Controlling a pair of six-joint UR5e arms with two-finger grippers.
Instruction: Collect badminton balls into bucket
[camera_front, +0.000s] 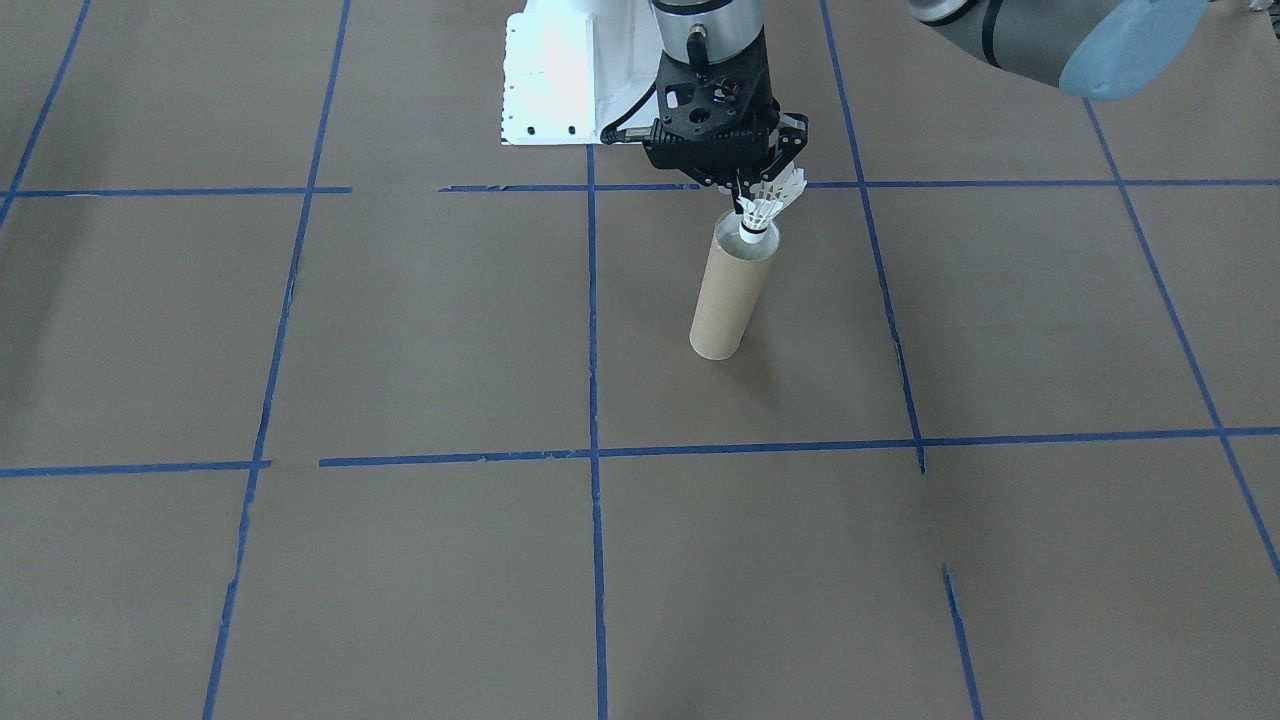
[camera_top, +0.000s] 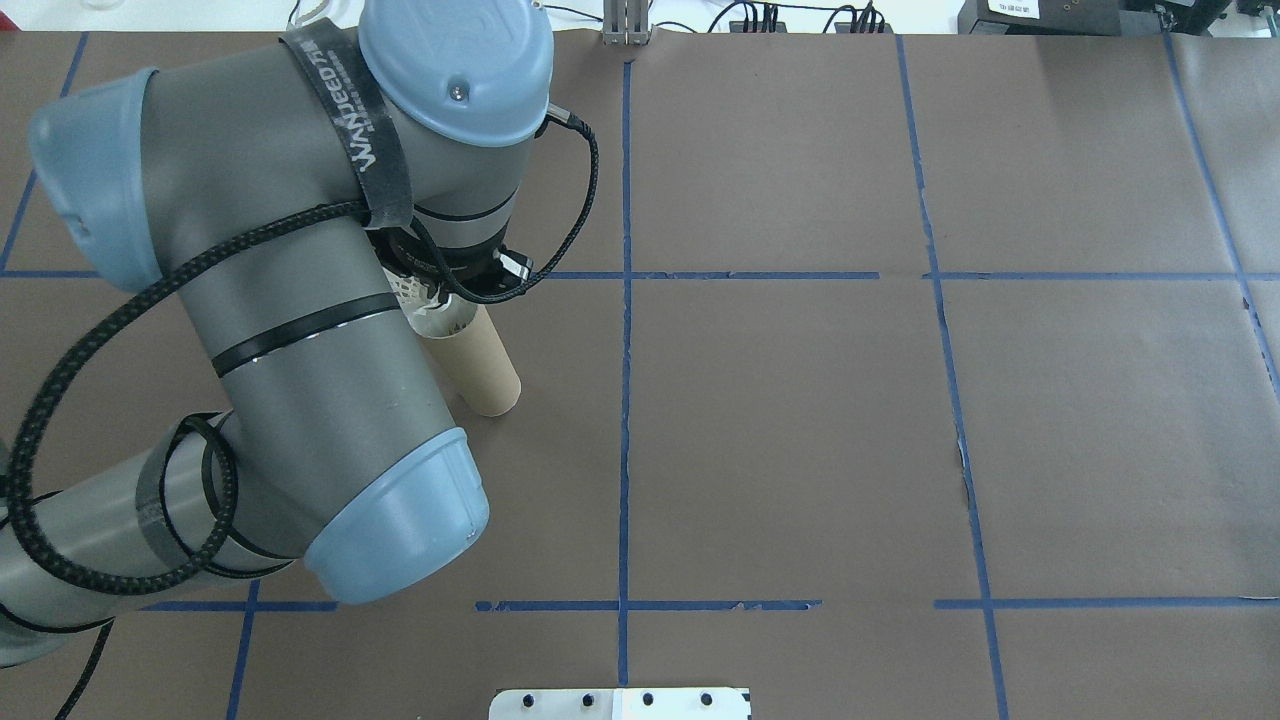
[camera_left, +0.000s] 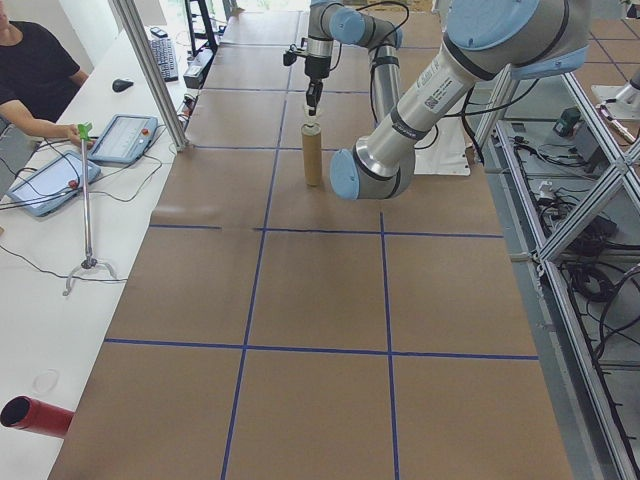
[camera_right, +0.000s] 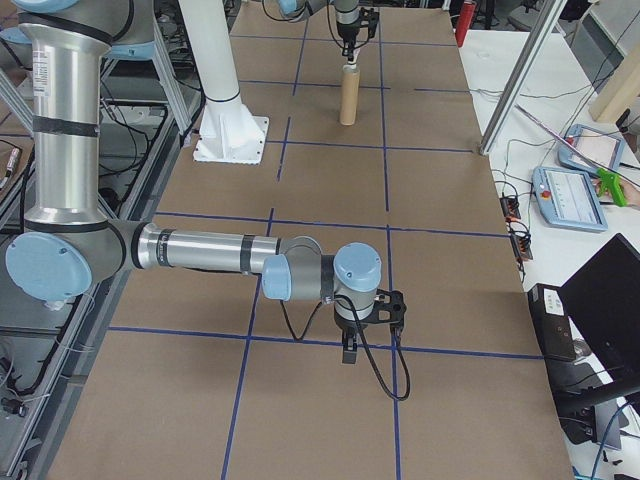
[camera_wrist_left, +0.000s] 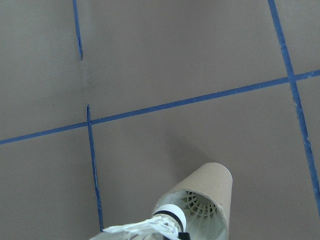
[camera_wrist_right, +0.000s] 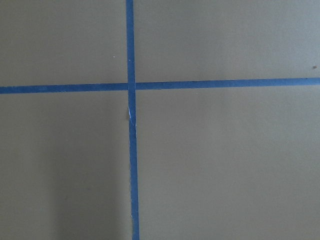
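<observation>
Shuttlecock pinched in left jaws above tube.

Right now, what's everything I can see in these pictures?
Held shuttlecock: one, white, cork tip down at the tube's mouth.
Second shuttlecock: one, white, inside the tube.
Cardboard tube: one, brown, upright on the table.
Table: one, brown covering.
Tape lines: several, blue, gridding the table.
Base plate: one, white, by the robot's base.
Tablets: two, grey, on the side bench.
Person: one, black shirt, at that bench.
Left pincer: one, black, shut on the held shuttlecock.
Right pincer: one, black, low over the table; open or shut unclear.
</observation>
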